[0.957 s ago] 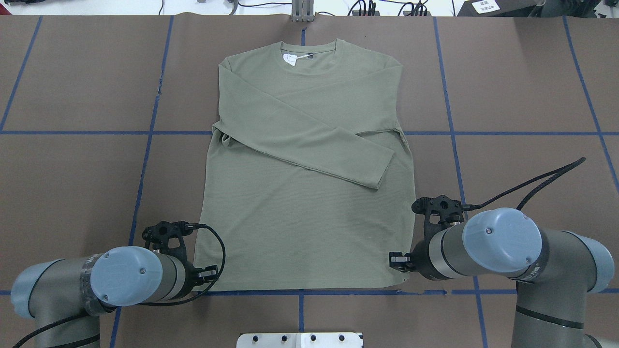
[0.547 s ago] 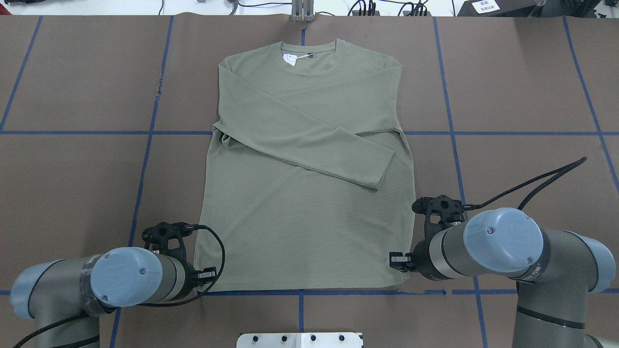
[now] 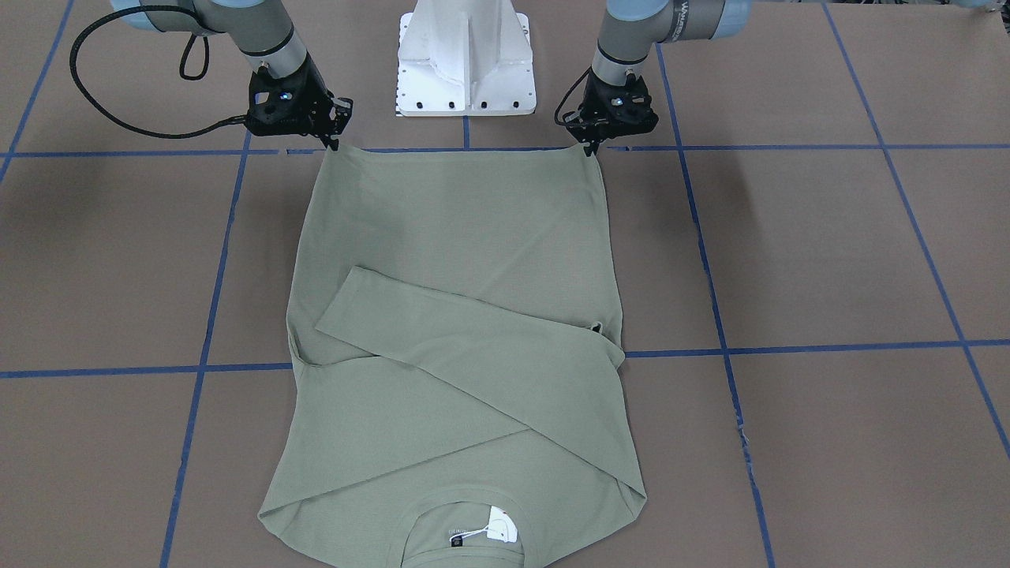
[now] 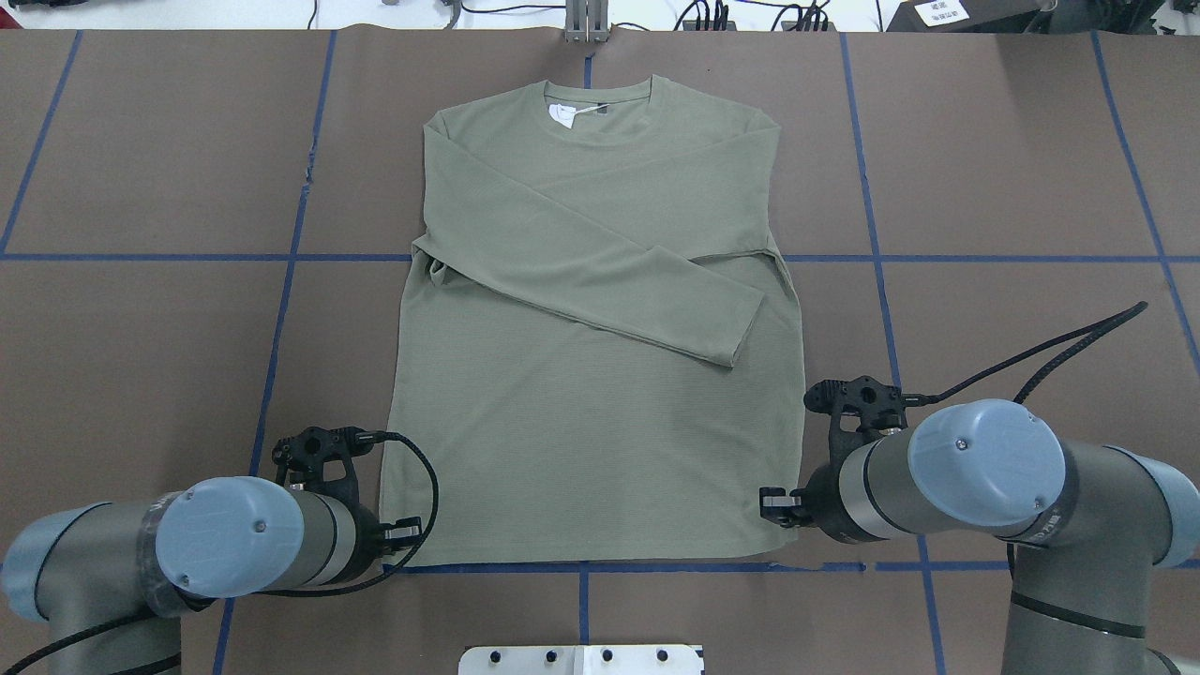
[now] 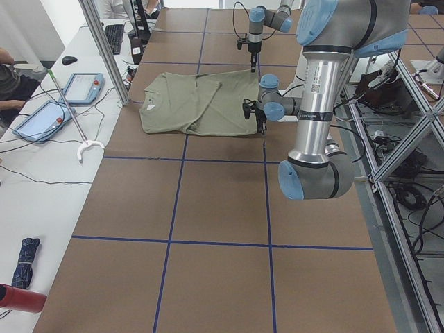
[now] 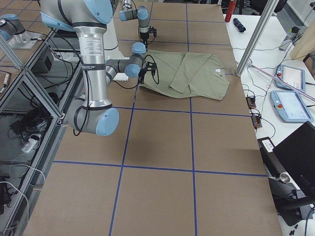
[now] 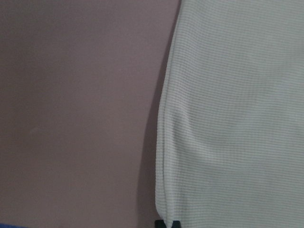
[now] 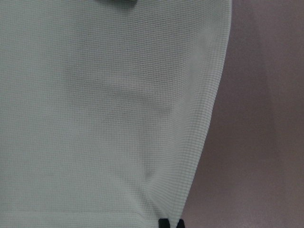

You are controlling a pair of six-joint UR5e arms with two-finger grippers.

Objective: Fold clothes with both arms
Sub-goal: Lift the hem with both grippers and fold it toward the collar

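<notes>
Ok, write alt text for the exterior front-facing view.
A green long-sleeved shirt lies flat on a brown table, sleeves folded across its body, collar nearest the camera. At the far hem, the left gripper pinches the corner on the view's right and the right gripper the corner on the view's left.

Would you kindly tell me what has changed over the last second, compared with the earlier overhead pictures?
Very little. Both arms rose slightly. The left gripper took hold of its hem corner, and nothing was let go. The left end effector and right end effector stay at the hem corners of the shirt, which lies flat with sleeves folded across, as before.
</notes>
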